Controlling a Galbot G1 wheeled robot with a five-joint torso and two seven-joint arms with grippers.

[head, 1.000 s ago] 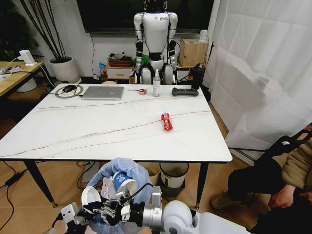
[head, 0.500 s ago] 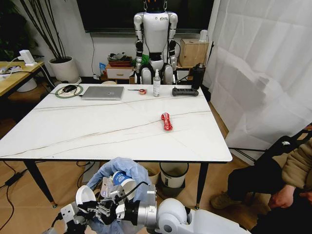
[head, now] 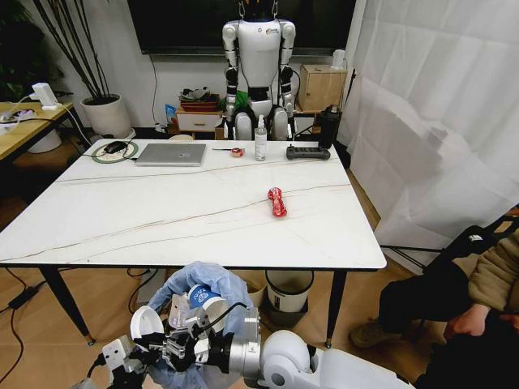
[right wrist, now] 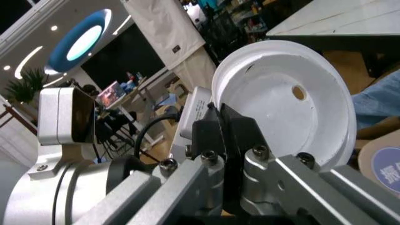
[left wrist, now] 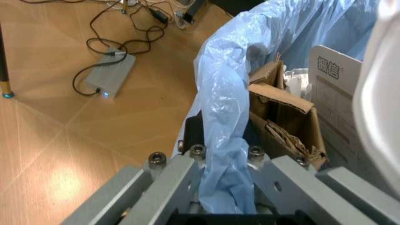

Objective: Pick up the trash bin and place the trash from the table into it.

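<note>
The trash bin (head: pixel 199 284) is held below the near edge of the tabletop (head: pixel 162 219), its blue bag rim clamped in the left gripper (left wrist: pixel 222 187). Cardboard (left wrist: pixel 281 112) sits inside the bag just beyond that gripper. A white lid (right wrist: pixel 293 98) is pinched by its edge in the right gripper (head: pixel 162 350), beside the bin's rim. A blue-white paper cup (head: pixel 207 298) lies in the bin just past the right gripper. A red wrapper (head: pixel 277 202) lies on the tabletop, well apart from both grippers.
</note>
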